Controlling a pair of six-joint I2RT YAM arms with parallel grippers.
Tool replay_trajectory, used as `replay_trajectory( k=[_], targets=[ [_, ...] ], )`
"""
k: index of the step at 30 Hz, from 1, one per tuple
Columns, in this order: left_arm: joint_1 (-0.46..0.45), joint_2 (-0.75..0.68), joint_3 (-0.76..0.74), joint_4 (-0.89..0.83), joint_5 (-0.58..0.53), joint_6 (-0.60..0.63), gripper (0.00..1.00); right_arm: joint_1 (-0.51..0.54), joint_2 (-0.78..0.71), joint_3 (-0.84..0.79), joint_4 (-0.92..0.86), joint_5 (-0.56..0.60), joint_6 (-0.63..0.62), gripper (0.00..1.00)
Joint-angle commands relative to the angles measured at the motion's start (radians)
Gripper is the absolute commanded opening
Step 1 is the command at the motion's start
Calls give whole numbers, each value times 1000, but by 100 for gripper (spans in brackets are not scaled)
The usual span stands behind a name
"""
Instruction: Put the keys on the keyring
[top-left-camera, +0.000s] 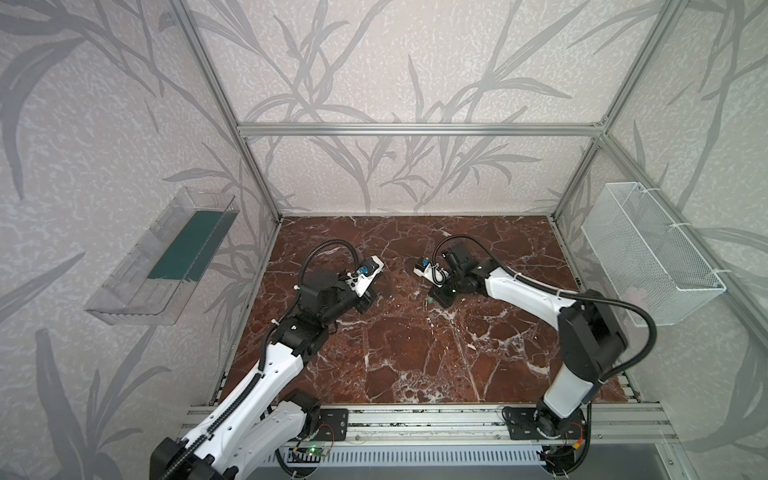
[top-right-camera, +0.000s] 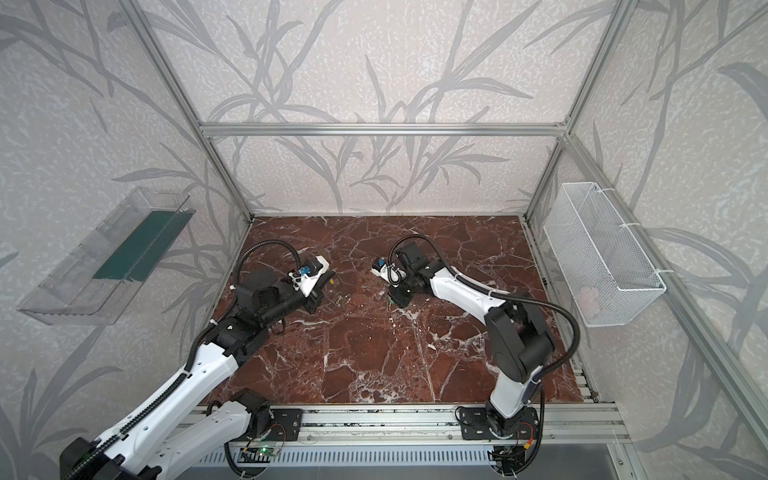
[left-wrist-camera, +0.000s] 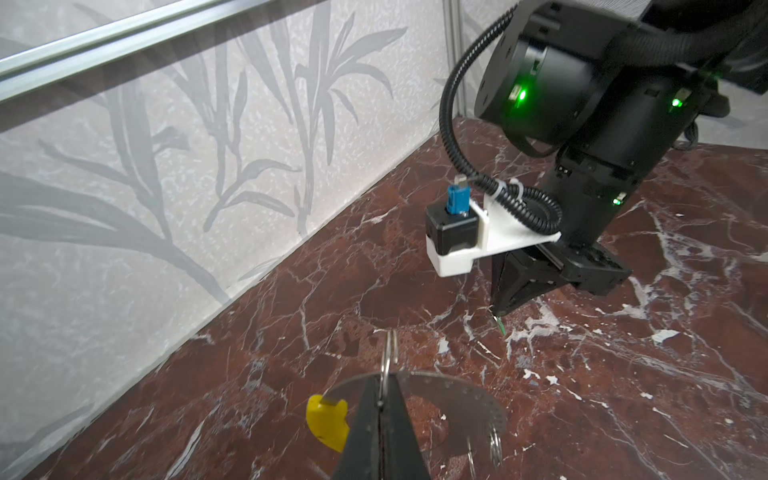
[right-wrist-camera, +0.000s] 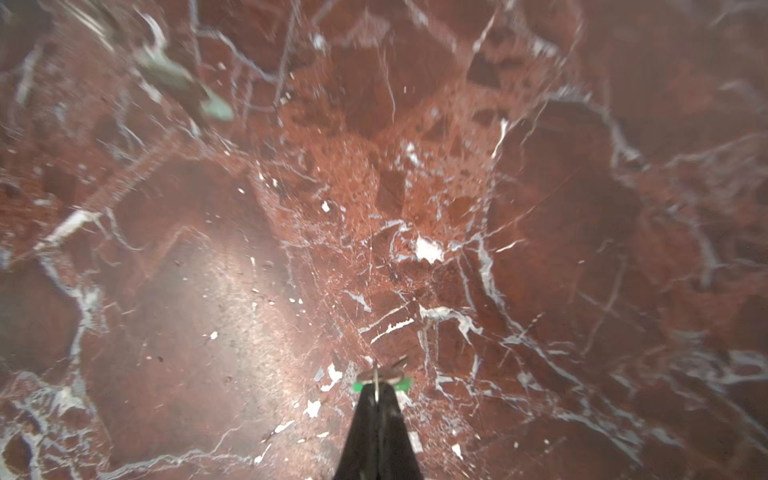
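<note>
the left hand (left-wrist-camera: 380, 405) is closed on the keyring (left-wrist-camera: 457, 384). well apart from the keyring, the right hand (right-wrist-camera: 376, 390) pinches one green key (right-wrist-camera: 401, 384); no key looks threaded yet, so both remain.

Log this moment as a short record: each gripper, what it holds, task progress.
left gripper: shut on the keyring, on its bare wire beside the yellow sleeve
right gripper: shut on a key with a green head
key and keyring: apart; key not yet threaded on
second key: perhaps the blurred green shape on the table; cannot tell
</note>
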Motion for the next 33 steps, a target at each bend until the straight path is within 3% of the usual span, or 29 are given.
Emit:
replay_trajectory(
  k=[1,8,15,23,33],
  targets=[
    [-18,20,11,70,92,48,0,3,-121,-75,93,-81,-56,0],
    [-157,86,63,62,-93,231,0,1,-364,-277,343,-176,-2,0],
    [-286,142,85,126,-282,352,0,1,-479,-356,461,-250,56,0],
    [-341,179,103,130,-311,373,0,2,-521,-390,507,-311,64,0],
    [-373,215,142,77,-336,403,0,2,-514,-361,522,-300,99,0]
  ],
)
